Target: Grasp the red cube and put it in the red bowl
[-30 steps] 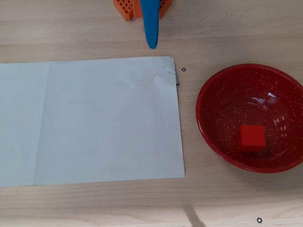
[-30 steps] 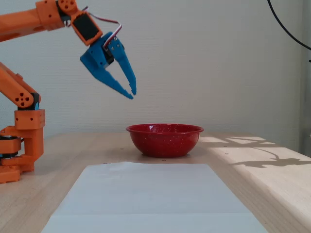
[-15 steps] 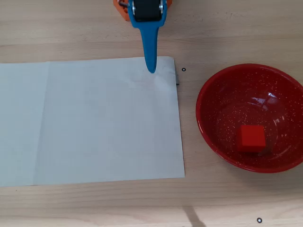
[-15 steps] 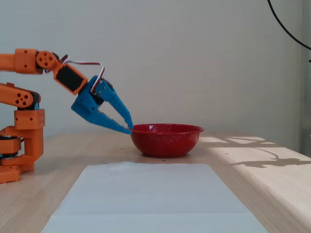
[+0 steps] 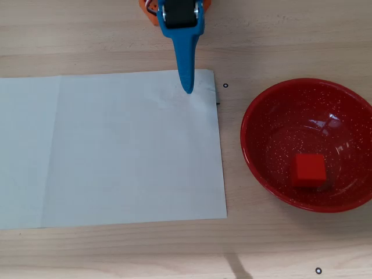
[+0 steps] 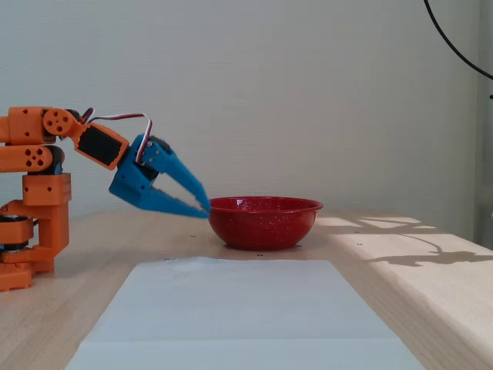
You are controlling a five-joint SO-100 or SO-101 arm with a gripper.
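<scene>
Plainly, red cube (image 5: 308, 169) inside red bowl (image 5: 256, 152).

wooden table (image 5: 116, 35), white paper (image 5: 116, 151), red bowl (image 5: 261, 168)

A hobbyist's test bench, seemingly: a pale wooden worktop (image 6: 400, 262) against a bare white wall (image 6: 308, 92) (cable (image 6: 454, 46) dangling), with a white paper sheet (image 5: 110, 151) laid out.
</scene>
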